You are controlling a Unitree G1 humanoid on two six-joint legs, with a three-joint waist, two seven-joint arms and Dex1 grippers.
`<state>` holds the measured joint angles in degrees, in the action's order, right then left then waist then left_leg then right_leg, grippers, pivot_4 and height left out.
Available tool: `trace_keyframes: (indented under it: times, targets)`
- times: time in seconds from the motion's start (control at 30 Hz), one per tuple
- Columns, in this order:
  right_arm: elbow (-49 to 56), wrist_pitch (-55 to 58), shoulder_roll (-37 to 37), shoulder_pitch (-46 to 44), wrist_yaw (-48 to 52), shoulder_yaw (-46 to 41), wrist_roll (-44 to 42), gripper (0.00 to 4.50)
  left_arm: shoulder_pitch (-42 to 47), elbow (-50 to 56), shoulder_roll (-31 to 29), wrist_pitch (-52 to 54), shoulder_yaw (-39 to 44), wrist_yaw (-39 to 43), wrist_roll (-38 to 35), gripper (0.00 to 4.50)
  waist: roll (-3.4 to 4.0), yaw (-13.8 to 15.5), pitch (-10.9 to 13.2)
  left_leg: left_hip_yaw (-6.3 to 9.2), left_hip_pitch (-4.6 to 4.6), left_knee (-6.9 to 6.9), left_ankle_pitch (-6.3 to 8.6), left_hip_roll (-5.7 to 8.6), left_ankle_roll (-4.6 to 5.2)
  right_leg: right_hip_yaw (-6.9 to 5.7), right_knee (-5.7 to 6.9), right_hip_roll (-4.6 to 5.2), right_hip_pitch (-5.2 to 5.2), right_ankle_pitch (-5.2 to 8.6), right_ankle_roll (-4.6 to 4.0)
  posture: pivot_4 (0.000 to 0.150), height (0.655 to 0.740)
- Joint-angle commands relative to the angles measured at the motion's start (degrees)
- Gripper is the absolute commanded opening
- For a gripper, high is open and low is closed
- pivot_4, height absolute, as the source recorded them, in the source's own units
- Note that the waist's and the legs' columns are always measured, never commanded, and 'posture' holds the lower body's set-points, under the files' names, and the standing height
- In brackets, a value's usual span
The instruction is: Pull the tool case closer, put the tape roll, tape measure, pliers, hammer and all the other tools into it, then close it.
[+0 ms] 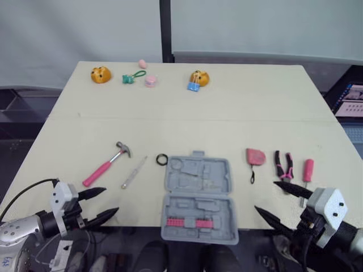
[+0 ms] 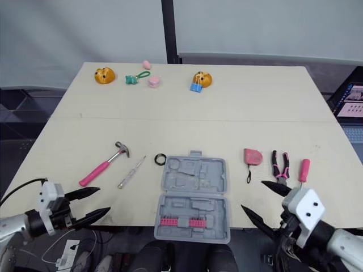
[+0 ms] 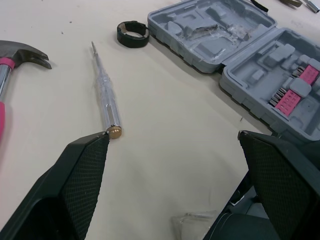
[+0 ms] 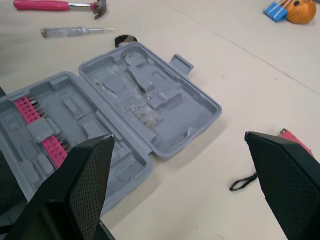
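While the left fingers (image 1: pixel 91 194) and right fingers (image 1: pixel 292 188) are held apart, one open tool case (image 1: pixel 198 198) is seen between them. One hammer (image 1: pixel 105 167), tester screwdriver (image 1: pixel 133 173) and tape roll (image 1: pixel 162 160) are found beyond the left. One tape measure (image 1: pixel 255 156), pliers (image 1: pixel 283 165) and pink-handled screwdriver (image 1: pixel 307 170) are found beyond the right.

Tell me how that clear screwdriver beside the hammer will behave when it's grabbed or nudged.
The screwdriver looks round and slim, so a sideways nudge would probably roll it across the smooth table. Its clear body seems rigid and likely light, not floppy. Lying flat and glossy, it may slip unless pinched squarely.
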<state>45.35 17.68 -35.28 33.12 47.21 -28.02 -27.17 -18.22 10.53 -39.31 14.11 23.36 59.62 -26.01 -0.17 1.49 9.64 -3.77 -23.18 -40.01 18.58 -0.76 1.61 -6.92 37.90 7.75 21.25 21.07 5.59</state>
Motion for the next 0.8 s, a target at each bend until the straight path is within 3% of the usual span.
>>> trace_keyframes:
  times: [0.03,0.3,0.5,0.6,0.8]
  targets:
    - [0.8,-2.86,0.6,-0.79,0.29,1.59,-0.18,4.42,1.99,0.75,-3.71,0.33,-2.2,0.14,2.51,4.41,0.01,0.04,0.0,-0.01,0.0,0.0,0.0,0.0,0.0,0.0,0.0,0.0,0.0,0.0,0.0,0.15,0.6677]
    - [-1.31,-3.87,0.19,-2.39,-0.01,4.34,0.56,4.42,14.47,2.76,-17.95,5.97,-8.72,6.29,3.88,4.41,0.02,-0.14,0.01,-0.02,0.01,-0.01,-0.01,0.01,-0.02,0.02,0.06,-0.05,0.02,0.0,0.0,0.15,0.6677]
    - [-2.21,-4.2,-0.72,-4.02,0.16,5.74,1.25,4.42,30.43,0.52,-27.37,3.71,-20.84,16.18,9.23,4.41,0.11,-0.15,0.03,-0.15,-0.02,0.0,-0.05,0.0,-0.07,0.09,0.18,-0.15,0.12,0.01,-0.01,0.15,0.6677]
    - [-2.27,-4.73,-0.89,-4.17,0.12,6.3,2.19,4.42,41.5,-4.5,-27.68,1.9,-29.41,21.33,15.26,4.41,0.11,0.06,0.03,-0.23,-0.04,-0.02,-0.07,0.03,-0.06,0.11,0.44,-0.25,0.2,0.01,-0.01,0.15,0.6677]
    - [-1.8,-5.43,-0.22,-4.44,-1.24,7.73,4.01,4.42,65.18,-21.9,-20.04,-6.18,-44.34,32.66,21.65,4.41,0.04,0.19,0.05,-0.33,-0.06,-0.08,-0.09,0.15,0.0,0.08,0.67,-0.36,0.29,0.07,0.11,0.15,0.6677]
